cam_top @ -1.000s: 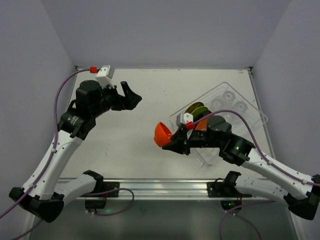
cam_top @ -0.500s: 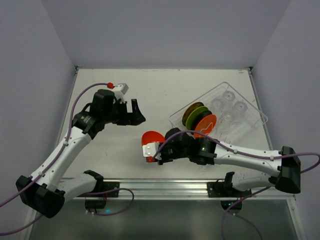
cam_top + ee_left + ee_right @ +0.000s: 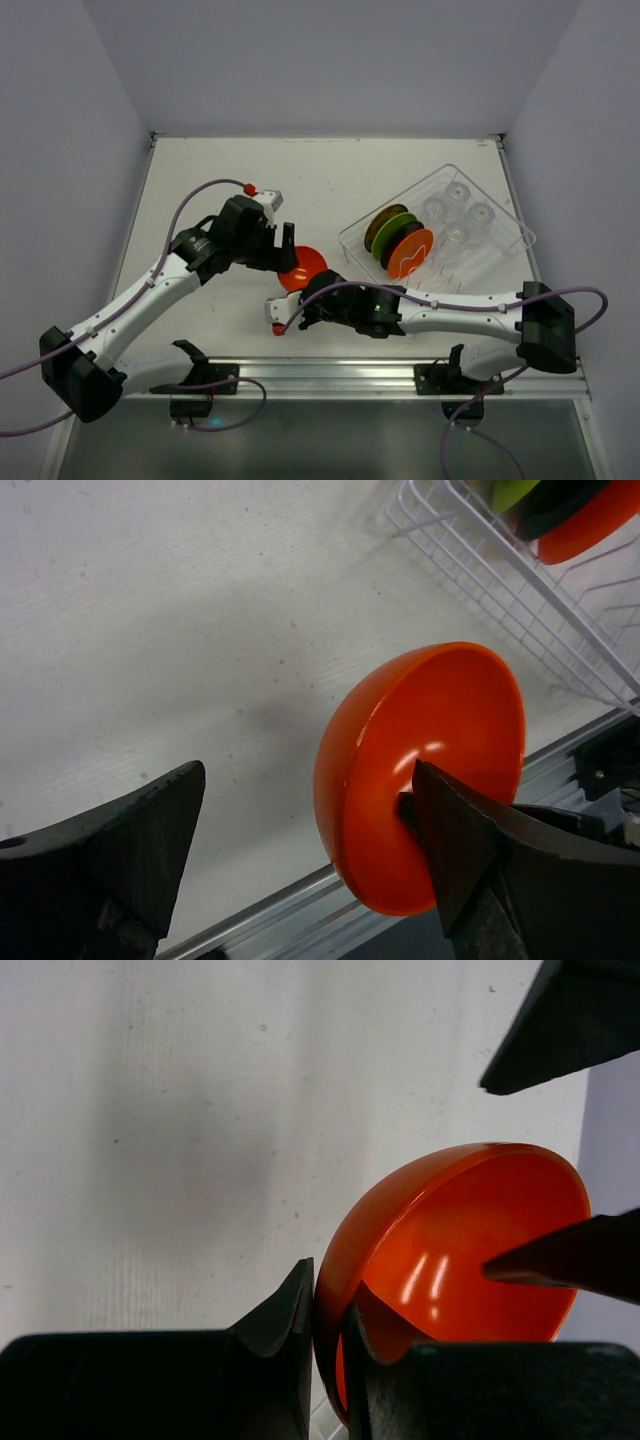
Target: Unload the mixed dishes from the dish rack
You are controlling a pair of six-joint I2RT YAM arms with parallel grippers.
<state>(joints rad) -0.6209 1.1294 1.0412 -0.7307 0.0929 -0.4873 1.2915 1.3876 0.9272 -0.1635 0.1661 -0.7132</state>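
The small orange-red bowl is out of the dish rack and sits between the two arms over the bare table, left of the rack and near the front rail. It is tipped up on its side, and I cannot tell whether it touches the tabletop. The right gripper is closed on the bowl's rim. In the right wrist view one finger presses the outer wall and the other lies inside the hollow. The left gripper reaches in from the other side with its jaws spread wide. In its own wrist view one finger sits in the bowl's hollow, and the other is well off to the side over the table, so this gripper grips nothing. In the rack, four round plates stand on edge in a row between the dividers: a brown-yellow patterned plate, a lime green plate, a dark plate and an orange plate. The orange one is nearest the arms. Four small clear plastic cups sit clustered in the rack's far right part, beyond the plates.
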